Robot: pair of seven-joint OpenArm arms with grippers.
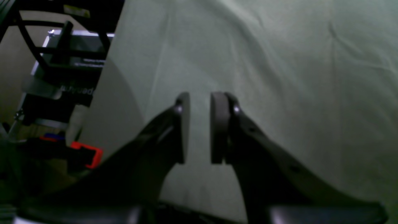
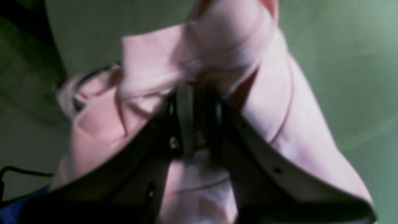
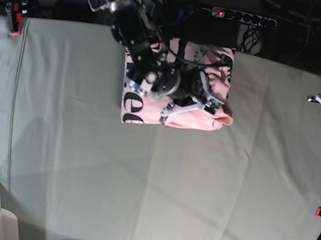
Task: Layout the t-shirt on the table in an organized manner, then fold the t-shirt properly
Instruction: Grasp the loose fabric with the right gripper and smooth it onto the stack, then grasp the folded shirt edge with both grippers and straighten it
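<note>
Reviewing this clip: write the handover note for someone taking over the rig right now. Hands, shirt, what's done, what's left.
Right hand: shut on a fold of the pink t-shirt.
Left hand: slightly open, holding nothing, over bare cloth near the table edge, far from the shirt.
Shirt: folded into a compact rectangle, rumpled at the right end, at the table's far edge, lettering partly showing.
Done: shirt gripped.
Left: straighten the rumpled end.

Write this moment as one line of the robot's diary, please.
right gripper: shut on t-shirt, lifting a fold | left gripper: slightly parted, empty, near table edge | shirt: folded, right end rumpled
</note>
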